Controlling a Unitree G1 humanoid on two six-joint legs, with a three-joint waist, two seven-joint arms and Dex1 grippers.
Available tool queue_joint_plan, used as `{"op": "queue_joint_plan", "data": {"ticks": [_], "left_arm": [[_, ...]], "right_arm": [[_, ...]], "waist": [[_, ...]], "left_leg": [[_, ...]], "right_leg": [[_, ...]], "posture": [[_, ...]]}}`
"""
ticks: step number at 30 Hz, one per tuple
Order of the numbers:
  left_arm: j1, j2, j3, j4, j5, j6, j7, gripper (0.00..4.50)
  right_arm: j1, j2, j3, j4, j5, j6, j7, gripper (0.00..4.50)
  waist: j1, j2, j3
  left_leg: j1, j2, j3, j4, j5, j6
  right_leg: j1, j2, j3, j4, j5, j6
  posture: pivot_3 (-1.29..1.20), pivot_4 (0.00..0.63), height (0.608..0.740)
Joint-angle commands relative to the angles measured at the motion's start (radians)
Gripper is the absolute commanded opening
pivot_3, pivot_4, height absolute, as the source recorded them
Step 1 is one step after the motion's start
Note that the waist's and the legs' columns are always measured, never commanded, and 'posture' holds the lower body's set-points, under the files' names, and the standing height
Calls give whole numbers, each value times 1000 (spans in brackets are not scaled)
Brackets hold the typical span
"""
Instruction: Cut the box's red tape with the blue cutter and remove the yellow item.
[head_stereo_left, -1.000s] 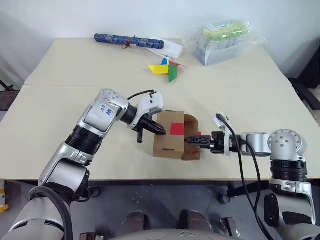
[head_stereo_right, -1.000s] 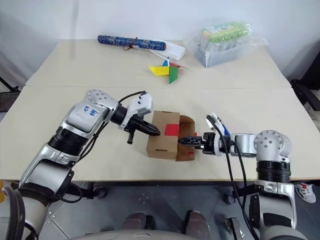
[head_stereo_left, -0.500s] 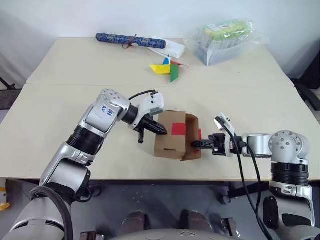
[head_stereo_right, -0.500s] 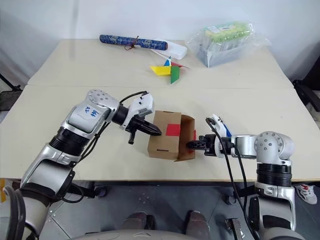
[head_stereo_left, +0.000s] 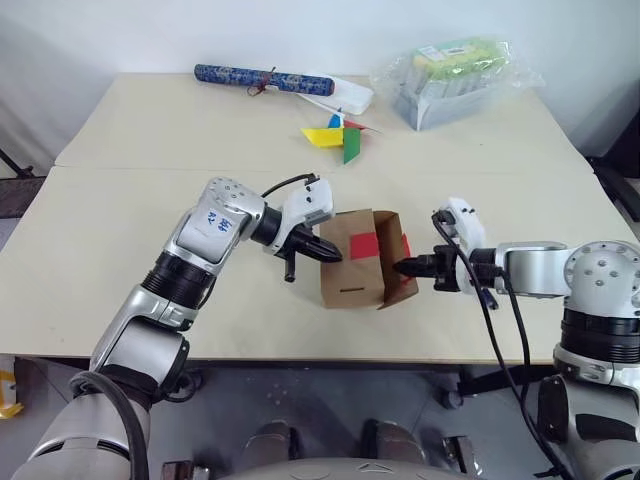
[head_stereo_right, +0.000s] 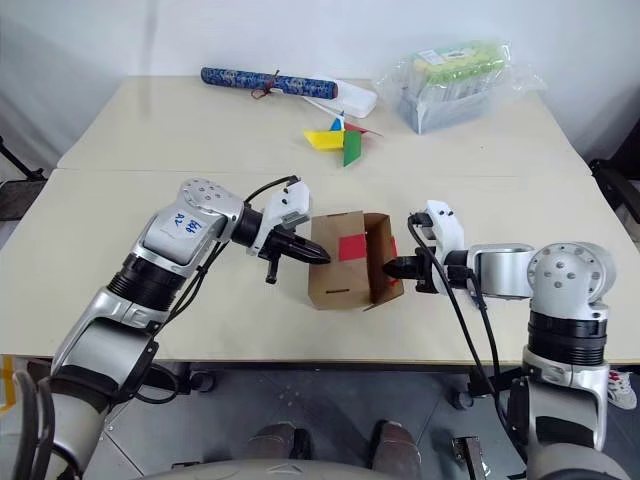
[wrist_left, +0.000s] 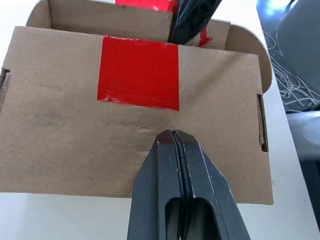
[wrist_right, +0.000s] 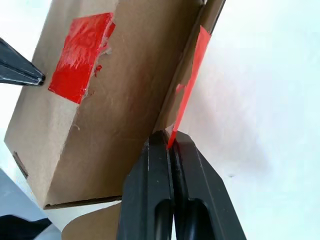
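The brown box (head_stereo_left: 350, 270) stands near the table's front edge, tipped up, with its open end toward my right arm. A square of red tape (head_stereo_left: 363, 244) sits on its upper face, and a torn red strip (wrist_right: 192, 75) runs along the open flap. My left gripper (head_stereo_left: 333, 255) is shut, its tip against the box's upper face just below the red tape (wrist_left: 139, 72). My right gripper (head_stereo_left: 403, 267) is shut on the edge of the open flap, where the red strip ends. The blue cutter is partly hidden under my right arm. The yellow item is hidden.
At the back of the table lie a dark-blue patterned roll (head_stereo_left: 262, 78), a white flat object (head_stereo_left: 347, 96) and a multicoloured pinwheel (head_stereo_left: 336, 137). A plastic-wrapped tray (head_stereo_left: 455, 78) stands at the back right. A seam (head_stereo_left: 150, 168) crosses the table.
My right gripper went from open inside the box's opening to shut on the flap, then rose. The box tipped up and turned with it. My left gripper stayed against the box.
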Motion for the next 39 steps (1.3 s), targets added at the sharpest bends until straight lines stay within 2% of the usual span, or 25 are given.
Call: {"op": "queue_joint_plan", "data": {"ticks": [1, 5, 10, 12, 18, 21, 25, 31, 39], "left_arm": [[38, -5, -41, 58, 56, 9, 43, 0], [40, -20, -28, 71, 55, 5, 57, 0], [38, -31, -21, 84, 52, 0, 71, 0], [37, -35, -19, 90, 52, -4, 75, 0], [37, -50, -4, 102, 58, -8, 87, 0], [39, -55, 3, 105, 60, -9, 92, 0], [35, -60, 16, 116, 62, -12, 103, 0], [7, -10, 81, 142, 40, 10, 97, 0], [-113, 86, 221, 248, -46, 69, 30, 0]], "right_arm": [[-69, -51, -14, -56, 154, 5, -111, 12], [-117, -93, 27, -58, 341, -9, -265, 12], [-130, -263, 214, -83, 704, -213, -487, 12], [-136, -311, 271, -104, 762, -273, -514, 12], [-171, -362, 365, -163, 768, -361, -477, 12], [-189, -372, 388, -162, 768, -379, -462, 12], [-205, -390, 420, -149, 768, -378, -446, 12], [-224, -412, 459, -120, 768, -369, -446, 12], [-264, -437, 493, -84, 768, -353, -454, 12]], "waist": [[0, 0, 0], [1, 0, 0], [3, 0, 0], [3, 0, 0], [2, -1, 0], [2, -2, 1], [1, -2, 1], [-2, -3, 2], [-5, -4, 2]], "left_leg": [[0, 0, 0, 0, 0, 0], [0, 0, 0, 0, 0, 0], [-1, -1, -1, 0, 0, 2], [-1, -1, -1, 0, -1, 2], [-4, -1, 0, 0, -1, 3], [-13, -1, -1, 2, -1, 4], [-14, -1, 1, 0, -1, 4], [-14, 0, 1, 0, -1, 4], [-14, 0, 1, 0, -1, 3]], "right_leg": [[0, 0, 0, 0, 0, 0], [0, 0, 0, 0, 0, 0], [1, -2, -1, -3, 0, 0], [2, -2, -2, -5, 0, 0], [1, -1, -3, -7, 1, 1], [-4, -1, -6, -10, 2, 2], [-4, -1, -10, -11, 2, 3], [-4, 0, -10, -11, 2, 3], [-4, 0, -11, -11, 2, 3]], "posture": [[0, 150, 740], [0, 150, 740], [0, 150, 740], [0, 150, 740], [0, 150, 740], [0, 150, 740], [0, 150, 740], [0, 150, 740], [0, 150, 740]]}}
